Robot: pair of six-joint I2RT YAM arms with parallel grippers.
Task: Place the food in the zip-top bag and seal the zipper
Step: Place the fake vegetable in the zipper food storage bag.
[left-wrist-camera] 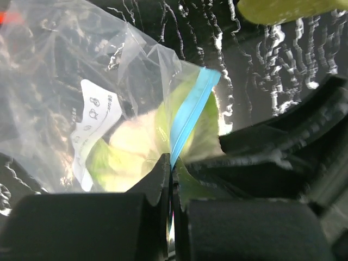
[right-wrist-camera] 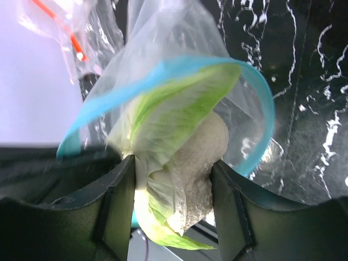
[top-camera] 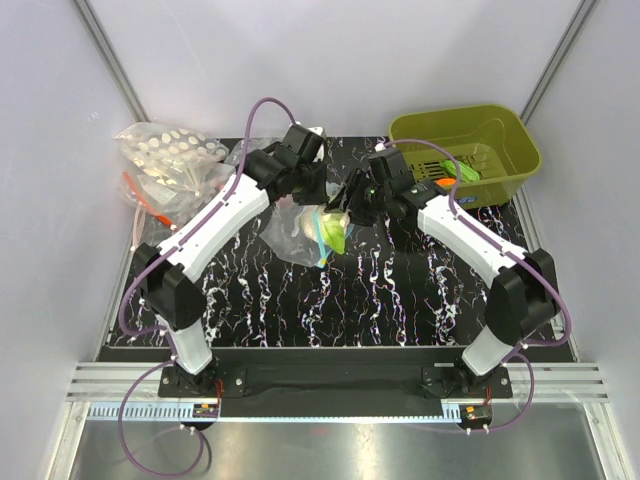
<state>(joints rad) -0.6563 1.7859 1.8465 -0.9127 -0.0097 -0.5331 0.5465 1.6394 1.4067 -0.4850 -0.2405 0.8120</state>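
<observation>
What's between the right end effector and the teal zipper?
The green-and-cream food, gripped by the right end effector and poking through the open zipper, seen in the right wrist view.

Work surface, seen from above. The table (top-camera: 300, 300) carries a black mat veined with white, framed by pale walls on three sides, with a ridged metal rail (top-camera: 330, 385) along its near edge. Far right corner: an olive-green basket (top-camera: 460, 113), standing upright partly on the mat. Far left corner: a clear bag of white round pieces (top-camera: 170, 150), lying half off the mat's edge, and just nearer, touching it, a crumpled clear bag with a red-orange strip (top-camera: 148, 203). Centre, toward the back: the zip-top bag (top-camera: 295, 235) – its lower folds appear to rest on the mat, though the overhead view does not settle this.
</observation>
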